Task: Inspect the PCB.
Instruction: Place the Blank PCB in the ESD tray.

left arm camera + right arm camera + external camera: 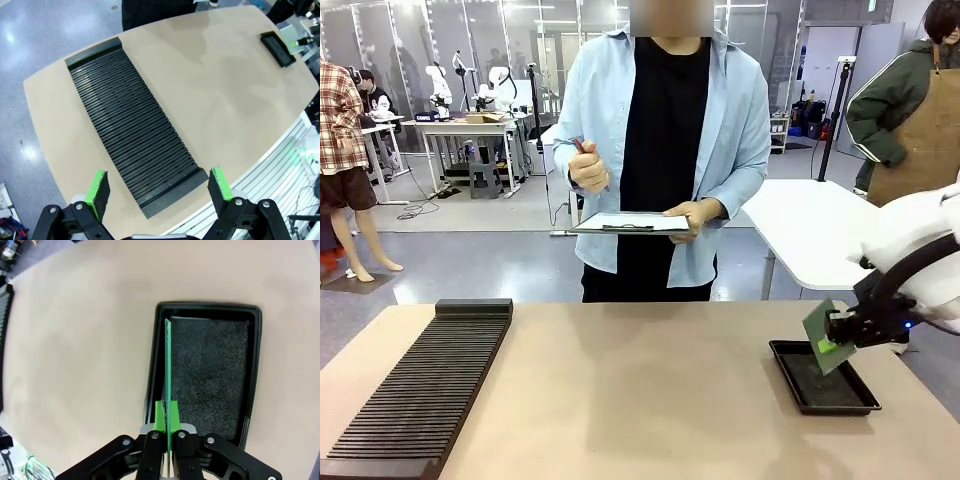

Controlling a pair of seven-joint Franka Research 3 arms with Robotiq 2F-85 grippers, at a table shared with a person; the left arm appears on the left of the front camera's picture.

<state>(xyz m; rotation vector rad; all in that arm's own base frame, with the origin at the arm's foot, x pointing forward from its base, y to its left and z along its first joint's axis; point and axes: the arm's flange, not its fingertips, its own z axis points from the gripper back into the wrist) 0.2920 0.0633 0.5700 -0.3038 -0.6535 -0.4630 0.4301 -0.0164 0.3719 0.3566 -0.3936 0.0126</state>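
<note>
The PCB (821,331), a thin green board, hangs tilted just above the black tray (817,386) at the table's right side. My right gripper (831,345) is shut on its upper edge. In the right wrist view the PCB (168,365) shows edge-on, clamped at its near end by the right gripper (166,422), over the left part of the tray (252,365). High above the table's left side, my left gripper (159,187) stands open with nothing between its green pads.
A long black ribbed rack (420,385) lies along the table's left side, also under the left gripper (132,135). A person stands at the far side holding a clipboard (630,222) and a pen. The table's middle (640,390) is bare.
</note>
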